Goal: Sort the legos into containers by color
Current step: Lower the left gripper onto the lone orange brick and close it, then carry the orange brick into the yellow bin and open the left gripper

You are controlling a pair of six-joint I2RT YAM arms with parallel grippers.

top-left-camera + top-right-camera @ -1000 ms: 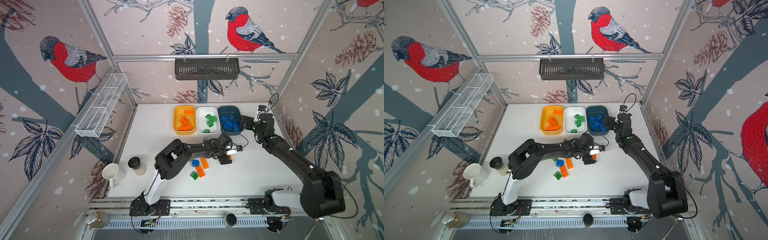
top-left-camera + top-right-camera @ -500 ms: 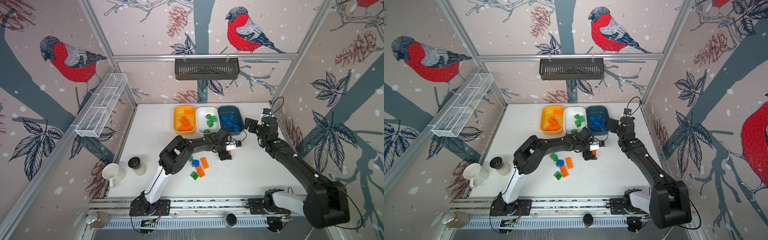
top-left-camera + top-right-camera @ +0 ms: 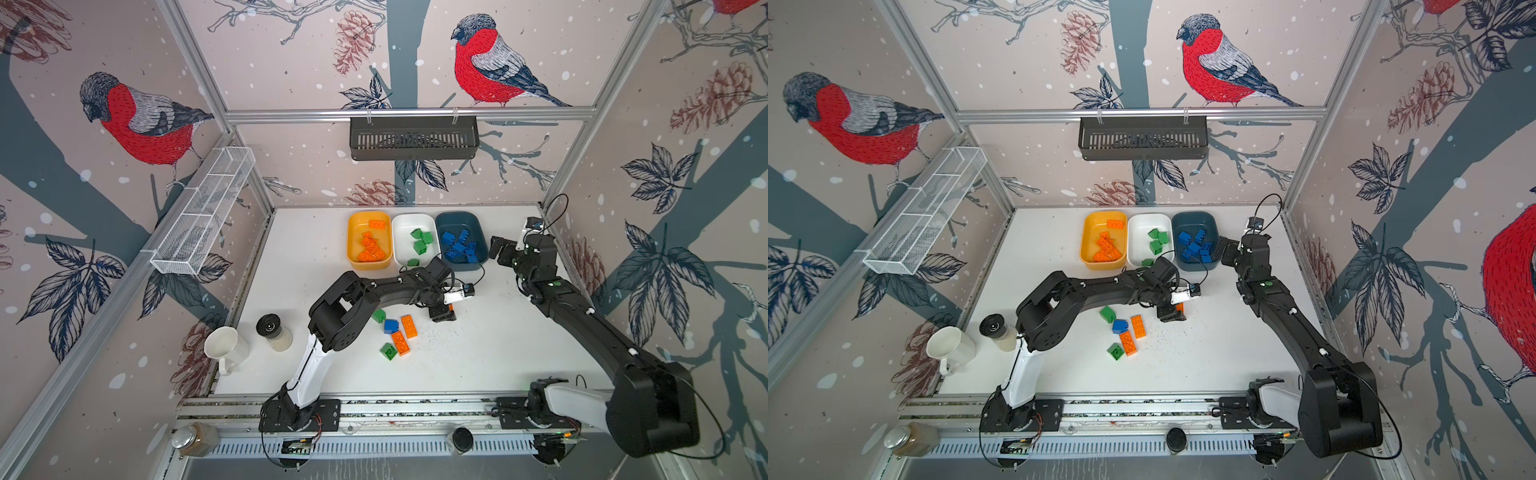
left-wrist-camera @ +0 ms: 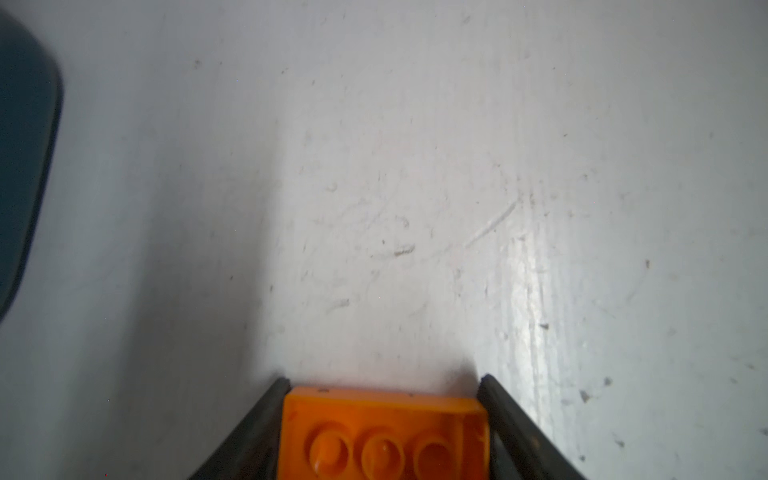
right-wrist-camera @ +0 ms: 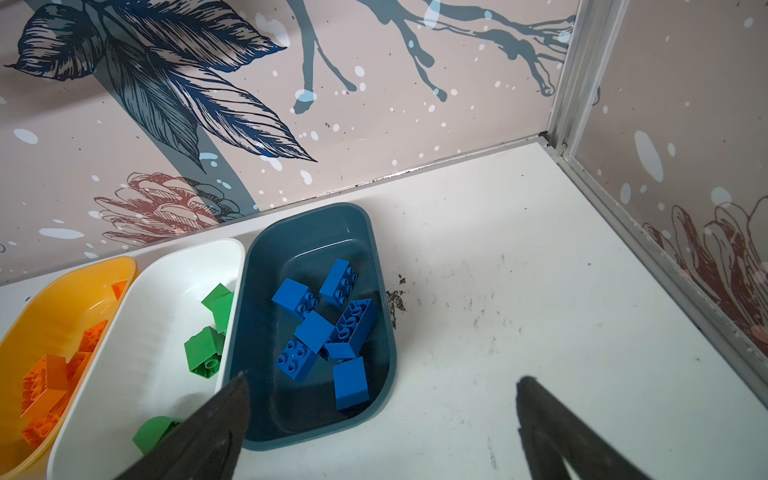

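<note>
Three tubs at the back: yellow-orange tub [image 3: 358,228], white tub [image 3: 403,237], teal tub [image 3: 473,228]. Teal is holding about seven blue bricks [image 5: 351,384], white four green bricks [image 3: 419,248], yellow an orange heap [image 3: 370,249] I can't count. Lying out on the table [image 3: 478,353]: two loose orange bricks [image 3: 409,326], two loose green bricks [image 3: 388,351], one loose blue brick [image 3: 390,326]. My left gripper [image 4: 384,380] is clamping a sixth, an orange brick [image 4: 382,432], mid-table in front of the teal tub. My right gripper [image 5: 384,378] is hovering with jaws wide apart beside the teal tub. Versus a second ago: the left jaws have closed in, and my left elbow [image 3: 332,320] has swung clear, uncovering one green.

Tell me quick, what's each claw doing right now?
Left gripper: closed on an orange brick.
Right gripper: open, holding nothing.
</note>
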